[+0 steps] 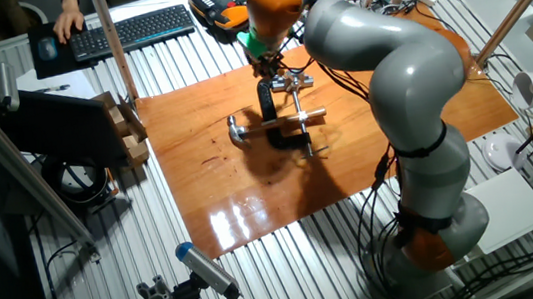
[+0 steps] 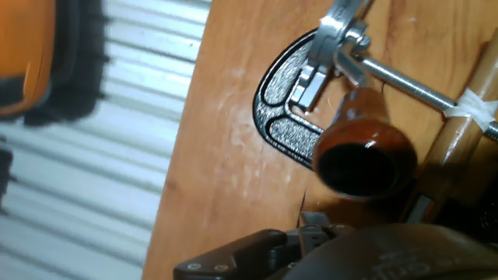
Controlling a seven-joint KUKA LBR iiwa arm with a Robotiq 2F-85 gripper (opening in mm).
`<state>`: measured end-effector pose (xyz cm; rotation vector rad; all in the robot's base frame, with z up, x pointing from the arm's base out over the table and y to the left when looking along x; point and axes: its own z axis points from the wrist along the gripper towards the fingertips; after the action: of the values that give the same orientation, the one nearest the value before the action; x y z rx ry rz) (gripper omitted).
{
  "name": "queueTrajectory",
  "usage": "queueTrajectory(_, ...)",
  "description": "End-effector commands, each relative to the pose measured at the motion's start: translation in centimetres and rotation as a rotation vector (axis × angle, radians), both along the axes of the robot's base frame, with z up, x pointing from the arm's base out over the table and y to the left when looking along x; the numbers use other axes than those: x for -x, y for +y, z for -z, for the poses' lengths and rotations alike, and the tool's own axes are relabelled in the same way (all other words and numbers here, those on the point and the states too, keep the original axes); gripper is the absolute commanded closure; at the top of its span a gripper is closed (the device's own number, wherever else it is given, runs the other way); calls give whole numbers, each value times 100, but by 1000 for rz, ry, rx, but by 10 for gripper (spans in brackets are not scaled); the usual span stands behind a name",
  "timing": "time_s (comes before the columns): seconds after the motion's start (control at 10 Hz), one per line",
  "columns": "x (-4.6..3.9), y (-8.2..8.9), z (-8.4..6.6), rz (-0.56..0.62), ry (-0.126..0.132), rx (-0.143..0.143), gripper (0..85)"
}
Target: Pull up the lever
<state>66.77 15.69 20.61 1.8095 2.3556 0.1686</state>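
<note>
The black C-shaped clamp lies on the wooden board, and it also shows in the hand view. Its thin silver screw runs from back to front. The lever, a short shiny crossbar, sits across the screw's end over the clamp; in the fixed view it lies just below my hand. My gripper hovers right above the clamp's far end. In the hand view only its dark body shows at the bottom, so the fingers' state is unclear. A glossy brown knob sits close to the camera.
A hammer with a steel head and a light wooden handle lies across the clamp; its handle carries a white tie. A wooden block stands at the board's left edge. A keyboard lies behind the board.
</note>
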Motion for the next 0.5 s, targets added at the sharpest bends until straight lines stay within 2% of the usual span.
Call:
queueTrajectory(0.0,9,-24,14,284,-3,9,850)
queueTrajectory(0.4,68,-68,-11,326,-18,23,850)
